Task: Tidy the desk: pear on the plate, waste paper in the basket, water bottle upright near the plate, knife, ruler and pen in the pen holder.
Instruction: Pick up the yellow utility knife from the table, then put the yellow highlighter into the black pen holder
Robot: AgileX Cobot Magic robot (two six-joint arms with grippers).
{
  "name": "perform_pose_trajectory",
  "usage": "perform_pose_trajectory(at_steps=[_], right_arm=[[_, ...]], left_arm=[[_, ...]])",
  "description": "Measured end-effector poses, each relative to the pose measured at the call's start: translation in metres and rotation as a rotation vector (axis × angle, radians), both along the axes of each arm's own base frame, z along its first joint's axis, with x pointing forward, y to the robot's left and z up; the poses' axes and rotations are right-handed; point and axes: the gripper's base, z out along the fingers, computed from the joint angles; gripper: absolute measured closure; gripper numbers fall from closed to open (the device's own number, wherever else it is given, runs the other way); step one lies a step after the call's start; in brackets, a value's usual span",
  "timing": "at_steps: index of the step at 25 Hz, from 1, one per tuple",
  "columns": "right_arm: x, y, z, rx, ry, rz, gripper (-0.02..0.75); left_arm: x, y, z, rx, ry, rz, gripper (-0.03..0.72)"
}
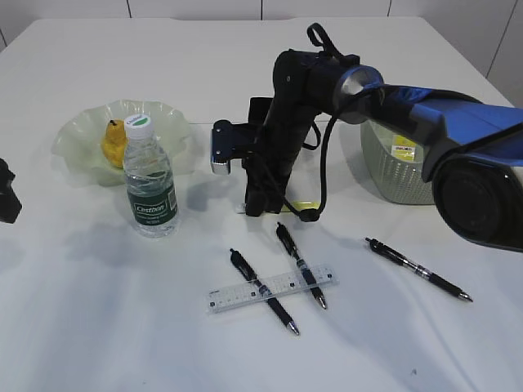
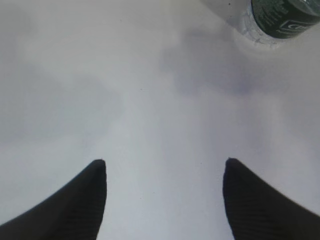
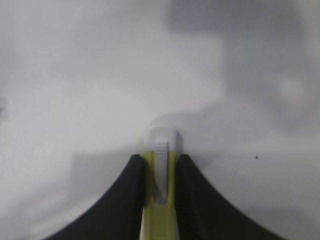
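Observation:
My right gripper (image 1: 255, 206) reaches across the middle and is shut on a yellow and white utility knife (image 3: 160, 145) lying on the white table; its yellow end shows beside the arm (image 1: 299, 204). In the right wrist view both jaws (image 3: 160, 159) press on the knife's sides. My left gripper (image 2: 165, 167) is open and empty over bare table, at the far left edge (image 1: 6, 194). The water bottle (image 1: 150, 181) stands upright next to the plate (image 1: 176, 122), which holds the yellow pear (image 1: 113, 140). The clear ruler (image 1: 270, 289) lies under two black pens (image 1: 263, 291) (image 1: 301, 265). A third pen (image 1: 417, 269) lies to the right.
A pale mesh basket (image 1: 396, 175) stands at the right behind my right arm. A dark boxy shape (image 1: 260, 110) sits behind the arm; I cannot tell what it is. The bottle's base shows at the top right of the left wrist view (image 2: 280, 17).

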Motion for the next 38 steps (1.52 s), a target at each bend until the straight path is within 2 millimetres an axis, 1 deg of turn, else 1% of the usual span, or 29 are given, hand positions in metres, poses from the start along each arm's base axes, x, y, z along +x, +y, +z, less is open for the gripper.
perform_pose_trajectory(at_steps=[8, 12, 15, 26, 32, 38], right_arm=[[0.0, -0.001, 0.001, -0.006, -0.004, 0.001, 0.603], [0.0, -0.001, 0.006, -0.006, -0.016, 0.002, 0.604], [0.0, -0.001, 0.018, 0.002, -0.036, 0.002, 0.604], [-0.002, 0.001, 0.046, 0.05, -0.072, -0.004, 0.604], [-0.005, 0.001, 0.068, 0.079, -0.101, -0.008, 0.605], [-0.01, 0.001, 0.095, 0.118, -0.138, -0.009, 0.605]], left_arm=[[0.0, 0.0, 0.0, 0.0, 0.0, 0.0, 0.178], [0.0, 0.0, 0.0, 0.0, 0.0, 0.0, 0.178], [0.0, 0.0, 0.0, 0.0, 0.0, 0.0, 0.178], [0.0, 0.0, 0.0, 0.001, 0.006, 0.0, 0.178], [-0.001, 0.0, 0.0, 0.002, 0.014, 0.0, 0.178], [-0.002, 0.0, -0.001, 0.002, 0.02, 0.0, 0.178]])
